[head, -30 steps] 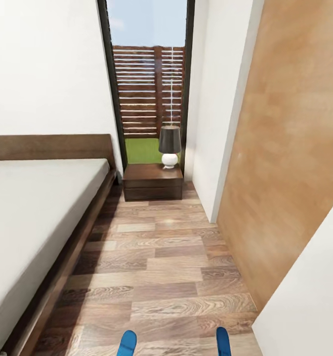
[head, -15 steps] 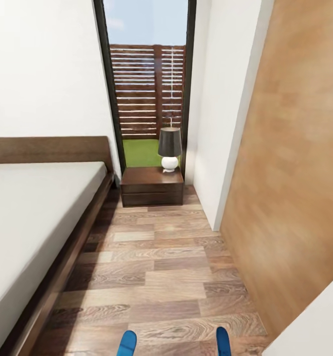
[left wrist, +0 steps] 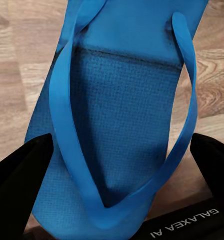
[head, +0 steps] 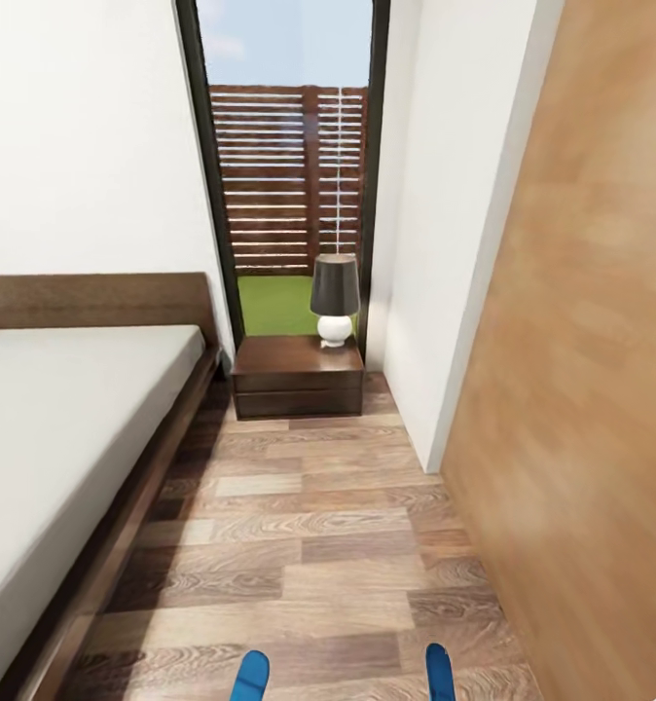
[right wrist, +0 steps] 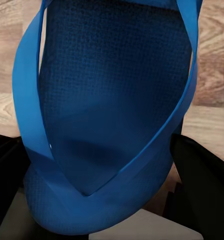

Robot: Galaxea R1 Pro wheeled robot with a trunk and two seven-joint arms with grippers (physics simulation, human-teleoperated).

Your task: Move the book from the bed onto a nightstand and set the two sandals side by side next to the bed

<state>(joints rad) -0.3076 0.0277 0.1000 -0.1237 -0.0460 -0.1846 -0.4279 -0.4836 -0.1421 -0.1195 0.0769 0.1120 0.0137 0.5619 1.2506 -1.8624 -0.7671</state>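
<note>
The left sandal (left wrist: 116, 100), bright blue with thong straps, sits between the dark fingers (left wrist: 17, 180) of my left gripper (left wrist: 119, 165), which is shut on it. My right gripper (right wrist: 97, 160) is shut on the other blue sandal (right wrist: 112, 100). The tips of both sandals poke up at the bottom of the head view, left sandal (head: 250, 677) and right sandal (head: 439, 672), above the wood floor. The bed (head: 65, 438) with its pale mattress runs along the left. A dark nightstand (head: 297, 378) stands ahead by the headboard. The book is out of view.
A lamp (head: 335, 297) with a dark shade stands on the nightstand, in front of a tall black-framed window (head: 289, 166). A white wall corner (head: 445, 292) and a wood-panel wall (head: 581, 389) close the right side. A plank-floor aisle (head: 309, 526) runs between the bed and that wall.
The whole head view has shifted, so the camera has moved: the white surface at the lower right has slid out of the picture. Both sandals stay held in the same place.
</note>
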